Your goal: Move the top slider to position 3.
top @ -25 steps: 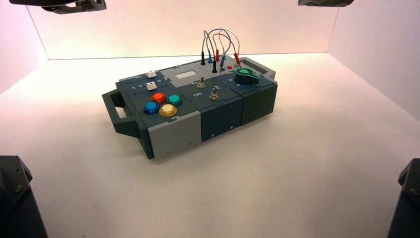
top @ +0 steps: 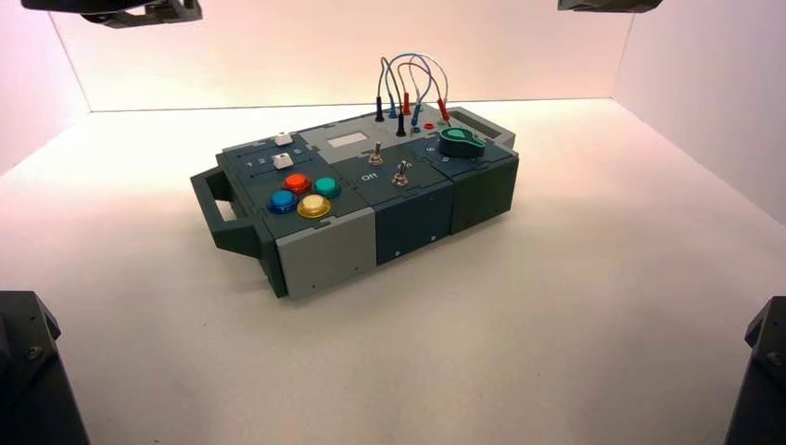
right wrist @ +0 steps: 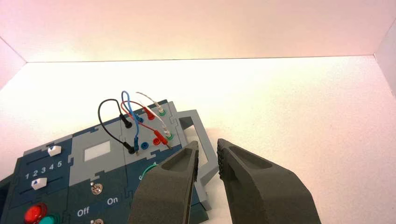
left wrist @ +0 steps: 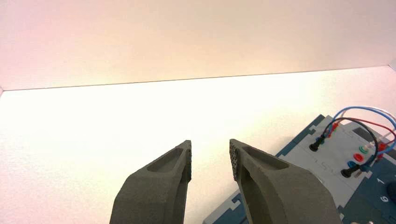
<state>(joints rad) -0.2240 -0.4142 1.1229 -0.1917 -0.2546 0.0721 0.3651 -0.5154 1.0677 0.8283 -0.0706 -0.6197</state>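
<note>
The pale surface (top: 575, 278) meets plain walls (top: 352, 51). The top slider (top: 284, 139), small white plastic, sits by the blocky box's (top: 324, 250) far left edge. High above the surface's far side, the left end effector (left wrist: 210, 143) is wide open, empty; the right end effector (right wrist: 208, 143), narrower, is empty.

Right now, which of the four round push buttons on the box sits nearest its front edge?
The yellow round push button; the red, blue and green ones all sit farther back.
</note>
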